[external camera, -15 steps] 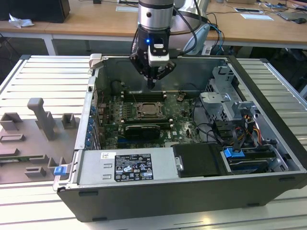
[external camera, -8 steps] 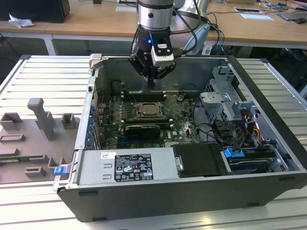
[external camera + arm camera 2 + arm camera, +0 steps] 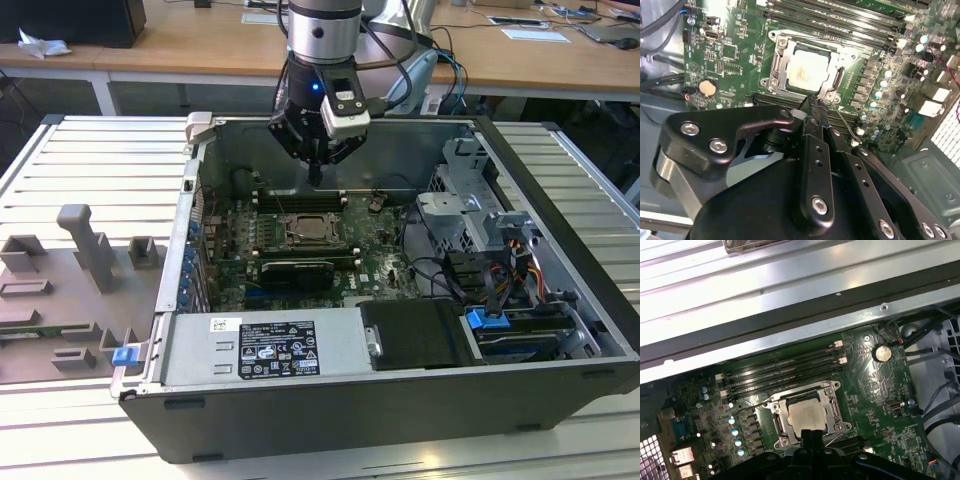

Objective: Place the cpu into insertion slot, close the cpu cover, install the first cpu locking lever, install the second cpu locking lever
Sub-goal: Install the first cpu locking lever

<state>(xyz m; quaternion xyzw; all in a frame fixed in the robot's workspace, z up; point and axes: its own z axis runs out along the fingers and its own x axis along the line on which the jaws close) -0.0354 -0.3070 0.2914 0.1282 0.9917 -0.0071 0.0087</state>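
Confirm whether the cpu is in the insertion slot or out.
In. In the second wrist view the cpu lies flat inside the insertion slot, within its metal rim.

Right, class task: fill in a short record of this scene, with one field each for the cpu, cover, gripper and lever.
cpu: lies flat in the slot, top showing
cover: looks down, framing the cpu
gripper: shut, tips in the air well above the slot, holding nothing
lever: thin wire rod below the tips, standing off the slot; latched or not unclear
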